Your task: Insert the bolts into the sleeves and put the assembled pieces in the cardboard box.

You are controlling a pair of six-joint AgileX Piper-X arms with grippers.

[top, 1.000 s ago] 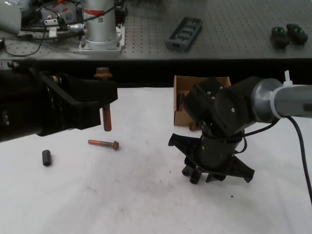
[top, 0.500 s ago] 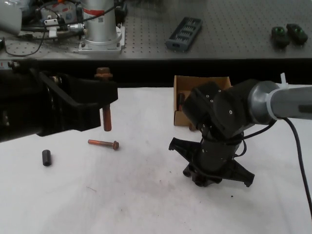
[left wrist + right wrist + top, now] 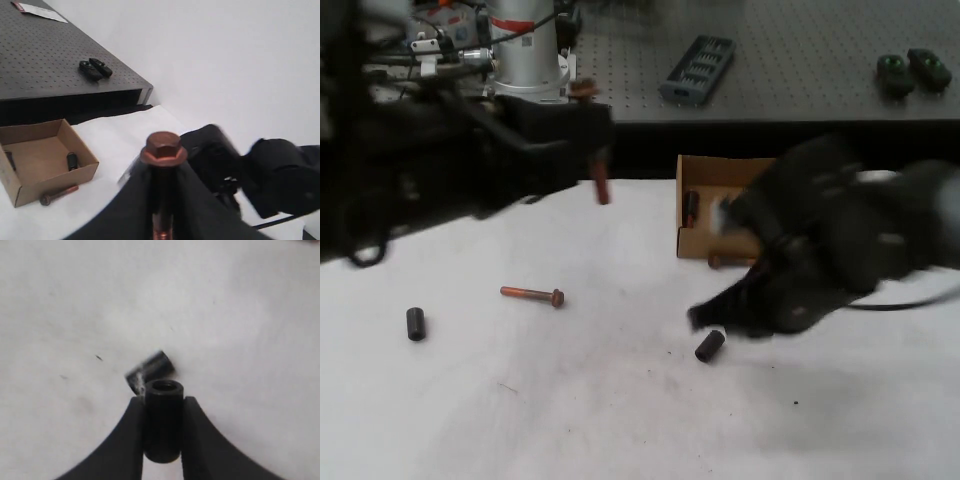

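My left gripper is shut on a copper bolt, held upright with its hex head up. In the high view that bolt hangs above the white cloth, left of the cardboard box. My right gripper is shut on a black sleeve, bore facing up. Just beyond it a second sleeve lies on the cloth, and in the high view this sleeve rests under the blurred right arm. The open box holds an assembled black piece.
A loose bolt lies on the cloth at centre left, and a black sleeve lies farther left. Another bolt lies against the box's front wall. Behind the cloth runs a perforated metal bench with tools.
The left arm rose and swung right toward the box with its bolt. The right arm lifted off the cloth with a sleeve, uncovering another sleeve lying below it.
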